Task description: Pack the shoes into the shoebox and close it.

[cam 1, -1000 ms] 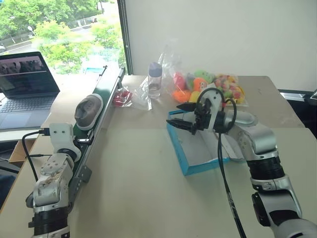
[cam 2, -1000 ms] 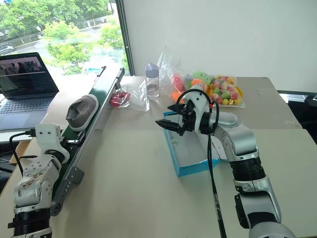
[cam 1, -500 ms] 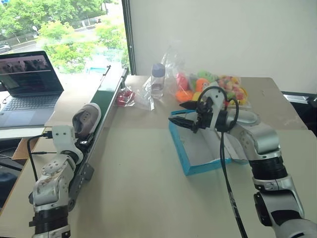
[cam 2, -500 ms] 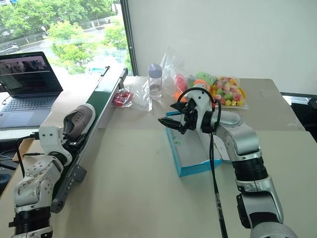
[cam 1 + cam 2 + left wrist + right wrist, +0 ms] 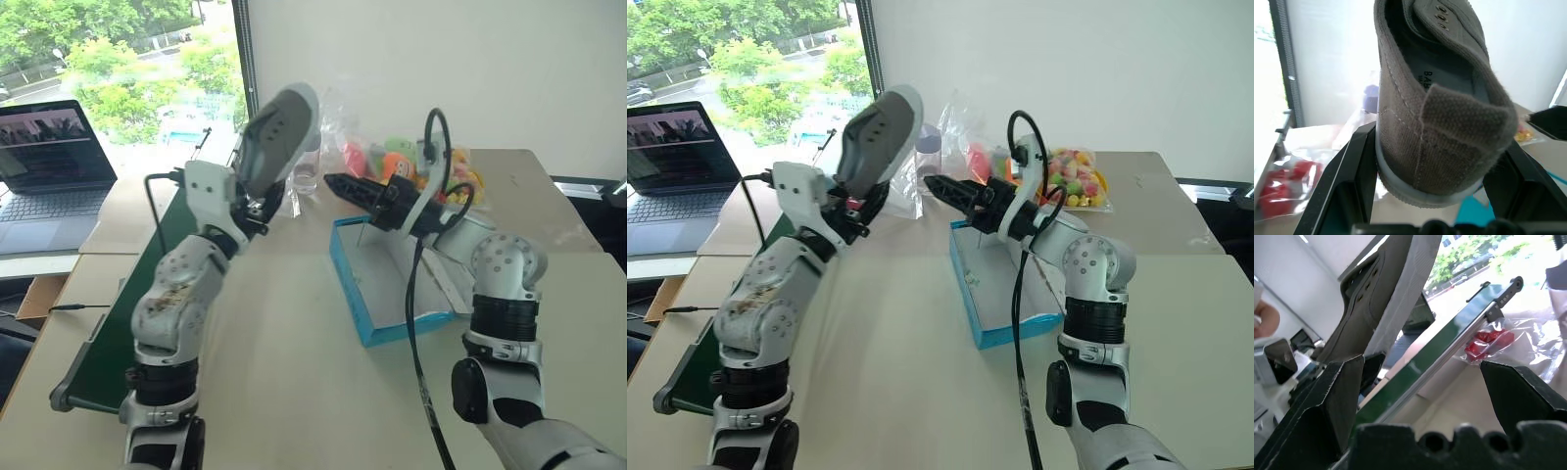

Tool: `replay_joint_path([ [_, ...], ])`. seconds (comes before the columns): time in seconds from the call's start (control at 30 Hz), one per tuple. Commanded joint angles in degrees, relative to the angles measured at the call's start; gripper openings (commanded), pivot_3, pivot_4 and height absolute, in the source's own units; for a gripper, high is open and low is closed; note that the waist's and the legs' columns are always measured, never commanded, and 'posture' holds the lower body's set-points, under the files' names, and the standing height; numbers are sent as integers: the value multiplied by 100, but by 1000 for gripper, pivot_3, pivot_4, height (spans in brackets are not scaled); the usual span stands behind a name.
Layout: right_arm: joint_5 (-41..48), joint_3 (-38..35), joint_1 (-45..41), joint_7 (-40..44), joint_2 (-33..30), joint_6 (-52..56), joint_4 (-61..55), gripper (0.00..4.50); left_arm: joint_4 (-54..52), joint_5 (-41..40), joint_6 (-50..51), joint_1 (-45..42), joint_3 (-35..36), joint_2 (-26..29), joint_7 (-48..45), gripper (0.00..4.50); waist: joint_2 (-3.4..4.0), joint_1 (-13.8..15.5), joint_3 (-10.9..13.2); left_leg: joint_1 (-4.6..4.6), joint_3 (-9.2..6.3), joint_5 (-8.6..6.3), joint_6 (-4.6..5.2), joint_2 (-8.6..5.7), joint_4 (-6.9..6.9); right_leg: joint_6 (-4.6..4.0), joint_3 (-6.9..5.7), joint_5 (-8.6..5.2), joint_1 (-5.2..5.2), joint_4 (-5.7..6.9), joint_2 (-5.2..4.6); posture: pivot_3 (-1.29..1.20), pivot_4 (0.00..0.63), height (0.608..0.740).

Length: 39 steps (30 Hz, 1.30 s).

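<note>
The left gripper [image 5: 1427, 196] holds a grey low-top fabric sneaker with a pale sole [image 5: 277, 137] by its heel end, one black finger [image 5: 1347, 171] pressed to each side, the toe rising steeply above the beige surface [image 5: 284, 362]. The right gripper [image 5: 343, 188] has its fingers [image 5: 1327, 396] spread wide with nothing between them, just beside the raised sneaker and apart from it. That gripper hangs over the far end of the bright blue rectangular cardboard shoebox with a white inside [image 5: 355, 299], which lies open on the surface.
</note>
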Motion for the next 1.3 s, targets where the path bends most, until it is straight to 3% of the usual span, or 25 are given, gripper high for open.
replay_joint_path([
  [0.03,426,-241,-196,-330,132,103,-287,4500,-356,-146,99,-229,-261,-192,28,2540,0,-7,0,0,0,0,1,0,1,0,1,0,0,1,2,0,150,740],
  [0.33,487,-498,-287,-860,144,-232,-92,4500,-615,-444,636,-73,-302,-462,201,2540,0,-55,0,8,0,7,1,-1,10,37,6,-23,13,1,13,0,150,740],
  [0.43,486,-524,-323,-940,163,-407,-48,3752,-689,-528,788,-24,-301,-459,222,2540,0,-69,0,8,0,8,2,-2,9,35,8,-22,14,2,15,0,150,740],
  [0.67,565,-518,-421,-996,190,-635,49,1279,-709,-667,977,-11,-290,-503,269,2540,0,-74,0,8,-4,8,2,-3,9,27,11,-17,15,1,15,0,150,740],
  [0.77,559,-497,-441,-1004,196,-675,96,421,-734,-695,1009,-10,-302,-486,284,2540,0,-76,0,8,-4,8,2,-4,9,27,11,-17,16,1,15,0,150,740],
  [0.9,483,-393,-457,-952,153,-714,116,258,-758,-827,1138,23,-232,-500,304,2540,0,-78,0,8,-4,8,2,-4,9,27,11,-17,16,1,15,0,150,740],
  [0.97,371,-266,-477,-931,103,-725,104,253,-831,-1147,1313,110,-96,-455,147,3469,0,-91,0,8,-4,8,2,-3,9,27,11,-17,15,1,16,0,150,740],
  [1.07,84,-85,-484,-848,-69,-916,99,250,-891,-1163,1578,117,-50,-130,129,4472,0,-100,0,8,-6,8,2,-4,8,27,9,-18,15,1,16,0,150,740],
  [1.3,-1000,391,-1030,-598,-1224,-1177,751,250,-1210,-1911,2145,159,24,920,-739,4472,5,-101,4,8,-6,9,0,-8,9,34,10,-25,12,2,13,0,150,740],
])
